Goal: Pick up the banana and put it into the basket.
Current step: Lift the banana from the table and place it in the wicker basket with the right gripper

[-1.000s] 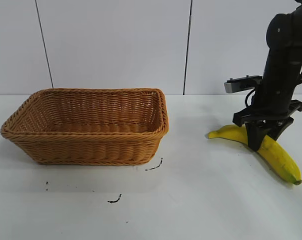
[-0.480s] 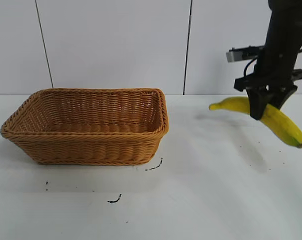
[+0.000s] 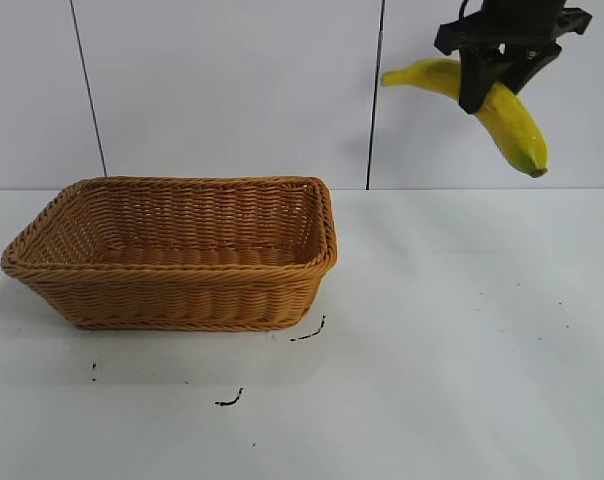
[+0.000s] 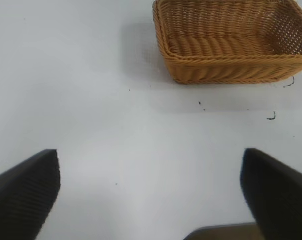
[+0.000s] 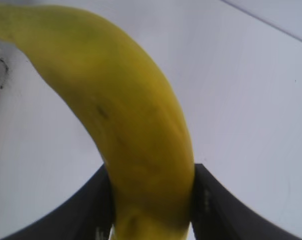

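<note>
Right gripper (image 3: 479, 88) at frame's upper right, clamped on banana (image 3: 502, 110), long axis slanting down-right; basket (image 3: 172, 250) lies well left and below. Left gripper (image 4: 151, 200) spread apart.

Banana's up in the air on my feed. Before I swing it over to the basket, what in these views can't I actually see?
- Right gripper: exterior view's top edge cuts off the arm above it.
- Banana: right wrist view loses both ends beyond its edges; the fingers cover its flanks.
- Basket: near wall hides part of the floor in the exterior view; the left wrist view crops its far rim.
- Left gripper: only the two fingertips show.
</note>
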Controlling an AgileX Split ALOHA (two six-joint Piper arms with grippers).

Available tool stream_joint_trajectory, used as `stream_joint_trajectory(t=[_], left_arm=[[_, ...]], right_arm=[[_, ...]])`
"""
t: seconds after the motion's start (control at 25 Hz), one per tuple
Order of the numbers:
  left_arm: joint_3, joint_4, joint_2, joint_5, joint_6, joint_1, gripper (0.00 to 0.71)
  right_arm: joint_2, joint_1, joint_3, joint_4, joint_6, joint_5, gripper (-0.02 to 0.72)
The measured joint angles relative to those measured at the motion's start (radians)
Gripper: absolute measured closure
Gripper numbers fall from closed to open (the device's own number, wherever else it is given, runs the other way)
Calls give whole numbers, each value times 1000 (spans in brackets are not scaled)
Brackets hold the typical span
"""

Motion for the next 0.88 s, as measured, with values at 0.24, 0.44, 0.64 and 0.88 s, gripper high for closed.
stream_joint_trajectory(t=[0.24,0.44,0.64,0.88], left_arm=[[0,0,0,0,0,0,15],[0,0,0,0,0,0,15],[0,0,0,0,0,0,15],[0,0,0,0,0,0,15]], right_arm=[[10,120,-12,-1,-75,-14,384],[10,232,-12,-15,-161,-126,384],[28,343,-13,-50,-267,-212,384],[119,417,-13,-86,-340,-311,384]])
